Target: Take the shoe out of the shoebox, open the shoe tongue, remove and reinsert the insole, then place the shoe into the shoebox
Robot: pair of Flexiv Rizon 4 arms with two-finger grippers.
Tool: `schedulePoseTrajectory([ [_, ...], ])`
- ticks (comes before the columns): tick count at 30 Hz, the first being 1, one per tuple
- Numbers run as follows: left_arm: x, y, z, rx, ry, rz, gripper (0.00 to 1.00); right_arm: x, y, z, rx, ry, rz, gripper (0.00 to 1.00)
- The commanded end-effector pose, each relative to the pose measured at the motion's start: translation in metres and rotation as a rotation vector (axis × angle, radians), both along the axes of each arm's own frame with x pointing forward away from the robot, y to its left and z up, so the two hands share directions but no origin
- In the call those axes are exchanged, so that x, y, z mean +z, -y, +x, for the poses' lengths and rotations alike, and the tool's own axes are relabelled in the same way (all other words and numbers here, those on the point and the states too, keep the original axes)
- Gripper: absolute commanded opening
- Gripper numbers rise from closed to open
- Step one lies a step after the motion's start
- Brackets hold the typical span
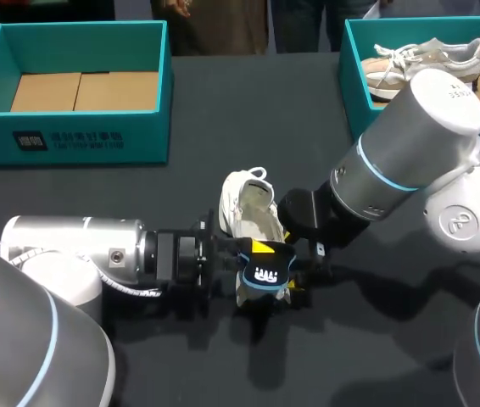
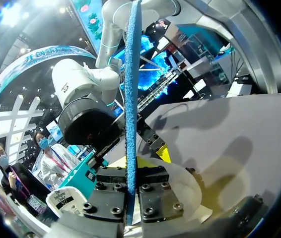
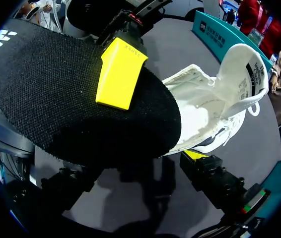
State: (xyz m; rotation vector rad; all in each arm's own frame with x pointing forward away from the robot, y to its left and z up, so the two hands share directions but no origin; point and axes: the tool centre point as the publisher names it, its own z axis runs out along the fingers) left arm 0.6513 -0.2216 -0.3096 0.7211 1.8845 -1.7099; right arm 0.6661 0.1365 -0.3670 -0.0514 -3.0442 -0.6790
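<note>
Black insole (image 3: 71, 94) in left fingers (image 3: 118, 72), toe of shoe (image 3: 215, 104) seemingly behind.

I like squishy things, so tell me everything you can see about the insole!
The insole is a thin, bendy pad: black woven cloth on top with a small white print, blue foam underneath. It is out of the white shoe, right above it. The left gripper is shut on it, one yellow finger lying flat on its black face.
</note>
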Motion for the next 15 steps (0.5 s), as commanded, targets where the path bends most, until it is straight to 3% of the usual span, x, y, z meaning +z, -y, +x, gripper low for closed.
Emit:
schedulePoseTrajectory([
  [1, -0.0044, 0.0038, 0.0048, 0.003, 0.0, -0.001, 0.0, -0.0005, -0.0001, -0.001, 0.0, 0.001, 0.001, 1.0],
  [15, -0.0127, 0.0023, 0.0147, 0.02, 0.027, 0.006, 0.0, -0.0005, -0.0001, -0.001, 0.0, 0.001, 0.001, 1.0],
])
